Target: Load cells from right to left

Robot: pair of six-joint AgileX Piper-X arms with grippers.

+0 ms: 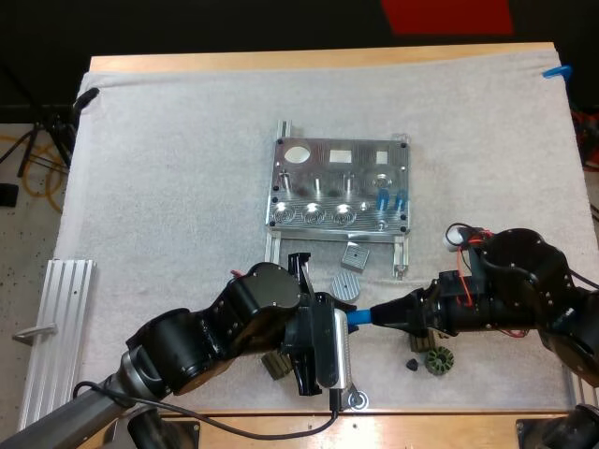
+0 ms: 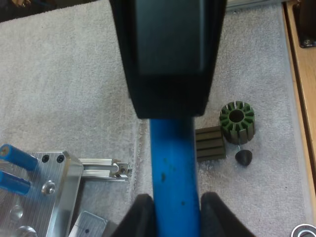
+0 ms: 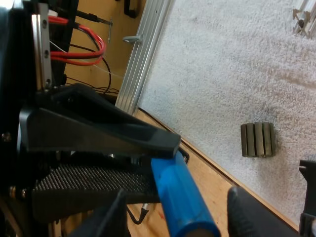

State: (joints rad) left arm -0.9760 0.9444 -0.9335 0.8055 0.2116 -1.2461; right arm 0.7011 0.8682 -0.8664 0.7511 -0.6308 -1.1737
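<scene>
A blue cylinder hangs high over the mat's front, between my two grippers. My left gripper is shut on it: in the left wrist view its two fingers press the cylinder from both sides. My right gripper reaches the cylinder's other end from the right. In the right wrist view its fingers stand apart on either side of the cylinder, with gaps. The metal fixture lies mid-mat with two blue cylinders standing in its right holes.
A green toothed ring, a small black cone and a dark ribbed block lie under the right arm. A grey block and grey disc sit before the fixture. An aluminium rail lies at the left edge.
</scene>
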